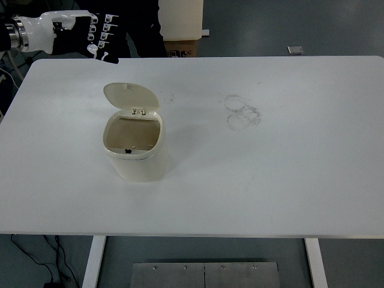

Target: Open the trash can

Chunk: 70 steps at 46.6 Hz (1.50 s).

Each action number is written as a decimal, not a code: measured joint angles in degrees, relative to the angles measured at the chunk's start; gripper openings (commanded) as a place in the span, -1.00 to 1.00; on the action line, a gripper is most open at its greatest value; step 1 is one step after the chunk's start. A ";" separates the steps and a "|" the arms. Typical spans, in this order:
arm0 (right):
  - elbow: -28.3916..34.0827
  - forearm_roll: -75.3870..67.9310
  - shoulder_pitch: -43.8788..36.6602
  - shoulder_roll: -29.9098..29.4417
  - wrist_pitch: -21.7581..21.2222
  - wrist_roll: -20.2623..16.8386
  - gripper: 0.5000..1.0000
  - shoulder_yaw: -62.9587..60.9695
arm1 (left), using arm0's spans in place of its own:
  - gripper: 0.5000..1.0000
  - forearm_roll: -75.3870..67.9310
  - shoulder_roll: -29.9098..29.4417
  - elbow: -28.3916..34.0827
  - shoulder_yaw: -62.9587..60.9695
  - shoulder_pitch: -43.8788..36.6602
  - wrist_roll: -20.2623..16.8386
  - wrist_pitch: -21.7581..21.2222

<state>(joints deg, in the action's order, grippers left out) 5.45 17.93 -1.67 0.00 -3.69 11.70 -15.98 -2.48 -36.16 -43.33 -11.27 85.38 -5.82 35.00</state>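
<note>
A small cream trash can [137, 157] stands on the white table [270, 180], left of centre. Its lid [131, 96] is swung up and back on the far side, so the inside shows. My left hand [90, 37] hovers at the top left, beyond the table's far edge and well away from the can. Its black fingers [99, 43] are spread and relaxed, holding nothing. The right arm does not show.
Faint ring marks [242, 111] stain the table right of centre. A white bin on a cardboard box [181, 27] stands on the floor behind the far edge. A small grey object [294, 50] lies on the floor further right. Cables [42, 264] trail beneath the table at bottom left.
</note>
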 measured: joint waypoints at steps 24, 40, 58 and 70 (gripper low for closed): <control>0.00 0.00 -0.01 0.00 0.00 -0.02 0.97 0.01 | 1.00 8.28 3.35 17.50 16.29 -17.30 -0.16 -1.79; 0.00 0.00 0.01 0.00 0.00 -0.02 0.97 -0.02 | 1.00 11.90 6.62 25.44 29.21 -24.61 -0.15 -2.48; 0.00 0.00 0.00 0.00 0.00 -0.01 0.97 0.00 | 1.00 18.99 9.58 29.03 39.59 -32.87 -0.25 -3.86; 0.00 0.00 0.00 0.00 0.00 -0.01 0.97 0.00 | 1.00 20.92 11.43 31.63 46.38 -35.58 -0.24 -3.86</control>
<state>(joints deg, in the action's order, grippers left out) 5.45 17.93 -1.67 0.00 -3.69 11.69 -15.98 18.44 -24.73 -11.71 35.11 49.80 -6.06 31.14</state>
